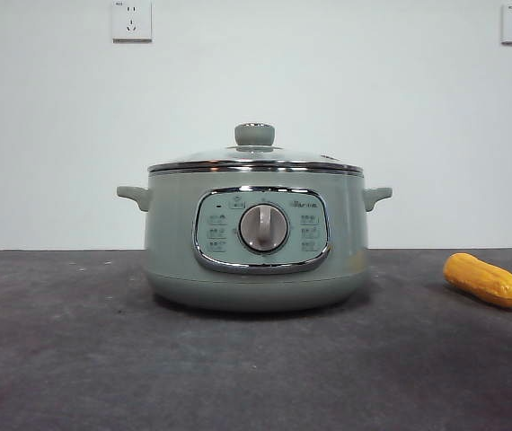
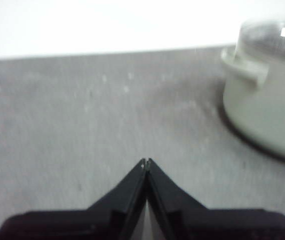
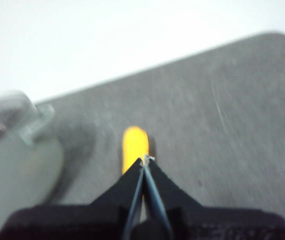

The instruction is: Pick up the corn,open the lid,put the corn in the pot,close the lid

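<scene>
Plainly, my right pincer [image 3: 145, 160] hung clenched over the corn [image 1: 486, 279], near the counter's right edge; I needed to unclench it, then straddle the cob's middle.

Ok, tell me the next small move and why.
Probably open the right gripper: its fingers are shut, the corn lies untouched on the table right ahead of it, and the lid is on the pot. The left gripper waits, shut.

Sage-green pot [image 1: 256, 260] stands centre, lid [image 1: 254, 160] seated on top; yellow corn [image 1: 486, 279] lies apart to its right.
</scene>
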You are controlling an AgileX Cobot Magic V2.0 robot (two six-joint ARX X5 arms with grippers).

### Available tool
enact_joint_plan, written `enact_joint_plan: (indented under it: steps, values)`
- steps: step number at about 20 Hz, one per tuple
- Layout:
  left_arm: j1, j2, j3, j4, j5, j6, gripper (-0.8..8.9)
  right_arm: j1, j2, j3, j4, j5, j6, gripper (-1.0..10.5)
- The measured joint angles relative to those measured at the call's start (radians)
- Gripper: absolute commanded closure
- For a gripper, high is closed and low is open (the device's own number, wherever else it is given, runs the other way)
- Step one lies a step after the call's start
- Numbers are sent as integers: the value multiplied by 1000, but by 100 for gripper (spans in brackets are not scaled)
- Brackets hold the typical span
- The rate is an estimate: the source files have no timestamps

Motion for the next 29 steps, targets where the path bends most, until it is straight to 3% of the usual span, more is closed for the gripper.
enact_joint_plan:
  steps: [6, 13, 20, 26, 29]
  values:
    - [0, 109, 135, 6, 4, -27, 819, 0, 99, 166, -44, -3, 21, 955]
    - [0, 298, 322, -7, 64, -72, 818, 0, 311, 436, -263, -4, 21, 947]
    - [0, 458, 526, -159, 180, -86, 817, 0, 509, 659, -550, -4, 21, 947]
    - [0, 591, 648, -323, 256, -86, 818, 0, 621, 715, -631, -14, 21, 948]
    - [0, 693, 739, -416, 338, -85, 819, 0, 706, 734, -639, -112, 0, 948]
